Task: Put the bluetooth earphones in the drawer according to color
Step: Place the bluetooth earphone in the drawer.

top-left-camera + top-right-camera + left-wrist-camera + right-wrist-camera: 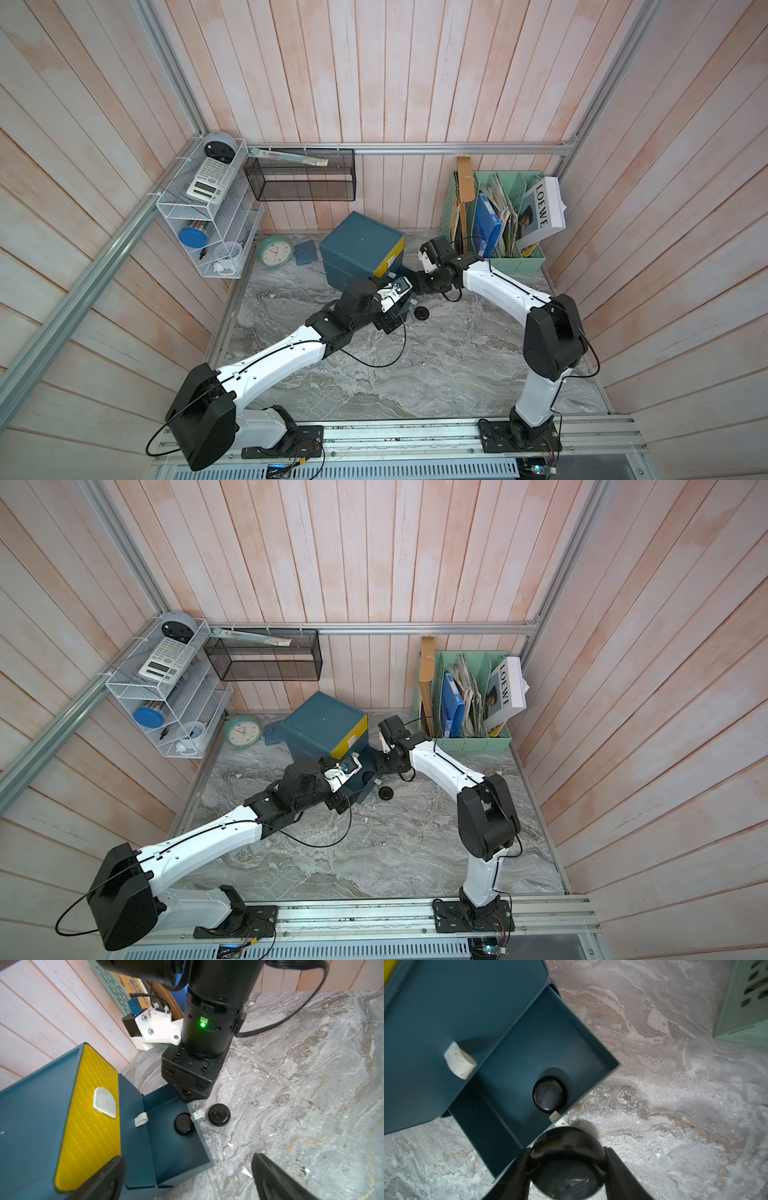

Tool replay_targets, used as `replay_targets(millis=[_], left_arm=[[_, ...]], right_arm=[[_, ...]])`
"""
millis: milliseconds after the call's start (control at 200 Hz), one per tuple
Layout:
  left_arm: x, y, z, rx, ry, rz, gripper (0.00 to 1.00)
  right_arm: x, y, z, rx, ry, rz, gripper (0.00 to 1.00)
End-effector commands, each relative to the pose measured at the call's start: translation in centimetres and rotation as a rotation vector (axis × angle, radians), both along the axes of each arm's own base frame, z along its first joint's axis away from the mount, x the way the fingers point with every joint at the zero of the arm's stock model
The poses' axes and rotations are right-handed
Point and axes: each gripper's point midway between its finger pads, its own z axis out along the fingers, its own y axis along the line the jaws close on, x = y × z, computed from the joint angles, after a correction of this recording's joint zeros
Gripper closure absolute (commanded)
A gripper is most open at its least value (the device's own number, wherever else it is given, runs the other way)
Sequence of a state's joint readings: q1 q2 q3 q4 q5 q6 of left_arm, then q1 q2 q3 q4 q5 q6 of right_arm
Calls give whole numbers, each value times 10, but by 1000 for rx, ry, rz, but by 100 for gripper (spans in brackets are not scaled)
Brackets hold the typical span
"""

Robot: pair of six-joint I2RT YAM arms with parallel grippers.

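Grey veined marble tabletop [415,374] carries everything. On it, the dark teal plastic three-drawer cabinet [360,241] sits just above centre in both top views. Its yellow top drawer [83,1136] is shut and its teal bottom drawer [517,1047] is pulled out toward lower right.

Our left gripper [188,1157] hangs beside the open drawer, jaws spread wide, nothing between them. Our right gripper [568,1154] is clamped on a glossy black round earphone case [566,1167]. It's roughly above the drawer's front rim, not clearly over the floor.

The second black case [549,1094] lies inside, near the front wall. The third black case [422,313] lies on the marble just outside that wall, just below centre in a top view. No white or lilac cases in view.

We read the step as the drop. We'd carry the held case further in over bare drawer floor, clear of the one inside. Then go low and let go, so it doesn't clip the rim and roll out. Left arm stays clear.
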State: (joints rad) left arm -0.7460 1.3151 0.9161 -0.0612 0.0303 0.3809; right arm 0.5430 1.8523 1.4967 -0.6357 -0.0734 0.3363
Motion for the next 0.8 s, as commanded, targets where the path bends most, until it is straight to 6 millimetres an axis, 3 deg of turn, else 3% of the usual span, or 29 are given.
replay_targets(millis=[0,435,795], left_arm=[[5,6,21,-51,-14,2,0],[17,19,8,-50,38,20,0],[16,18,16,-76,28,17,0]], right_arm=[[7,11,5,28,-4,7,54],[24,36,-1,98,10,30,53],[29,45,-14,103,38,57,50]])
